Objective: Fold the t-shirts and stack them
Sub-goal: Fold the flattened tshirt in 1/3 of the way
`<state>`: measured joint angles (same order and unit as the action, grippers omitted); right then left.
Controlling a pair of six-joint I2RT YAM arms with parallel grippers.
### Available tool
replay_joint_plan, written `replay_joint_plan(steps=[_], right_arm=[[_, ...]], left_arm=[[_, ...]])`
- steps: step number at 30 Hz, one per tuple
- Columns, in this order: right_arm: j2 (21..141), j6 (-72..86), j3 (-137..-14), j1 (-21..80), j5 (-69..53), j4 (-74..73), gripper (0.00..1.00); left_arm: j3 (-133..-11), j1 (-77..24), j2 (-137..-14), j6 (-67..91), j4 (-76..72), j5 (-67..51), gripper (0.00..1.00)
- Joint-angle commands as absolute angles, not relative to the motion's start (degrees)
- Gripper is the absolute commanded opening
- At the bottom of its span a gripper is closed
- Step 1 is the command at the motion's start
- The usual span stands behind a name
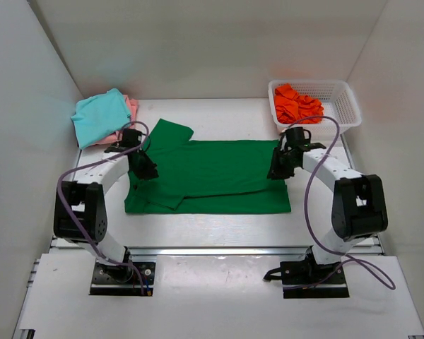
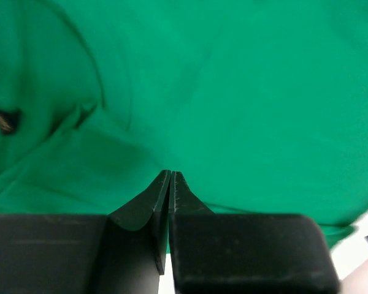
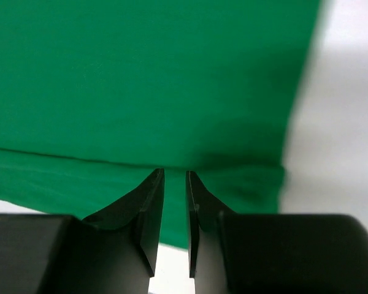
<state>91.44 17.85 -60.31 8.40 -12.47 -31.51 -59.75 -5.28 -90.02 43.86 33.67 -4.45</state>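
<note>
I am folding the green shirt (image 1: 219,176); it lies spread flat under both my hands, collar end to my left. The near sleeve looks turned in already and the far sleeve sticks out beyond my left gripper (image 1: 143,168), so I judge the far side is next.

My left gripper is down on the cloth by the collar. Its fingers are pressed together, and I cannot tell whether any cloth is caught between them. My right gripper (image 1: 278,168) is low over the hem end. Its fingers stand a slit apart with nothing visibly between them; the edge of the folded-in near side runs across just ahead of the tips, and the shirt's corner and bare table (image 1: 219,226) lie to their right.

Next, I think both hands must pinch one layer at matching points on the two ends and carry it across together, or the fold will skew.

The teal shirt (image 1: 99,116) lies on the pink one (image 1: 132,106), beyond and left of my left hand. The orange one (image 1: 297,106) sits in the basket (image 1: 346,106), just beyond my right hand.
</note>
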Motion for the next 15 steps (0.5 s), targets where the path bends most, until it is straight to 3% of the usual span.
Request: replay_joint_plan(steps=[1, 9, 15], right_arm=[[94.13, 18.1, -58.89, 11.42, -13.27, -24.36, 0.18], [93.78, 22.76, -50.55, 12.57, -13.63, -23.81, 0.19], [92.9, 22.85, -46.23, 13.44, -13.71, -29.08, 0.2]], left_arm=[[-56.25, -7.29, -92.1, 43.69, 30.33, -3.7, 0.15], [-49.67, -6.77, -92.9, 42.63, 31.9, -0.09, 0.17], [-40.8, -6.68, -84.22, 42.71, 34.45, -0.09, 0.18]])
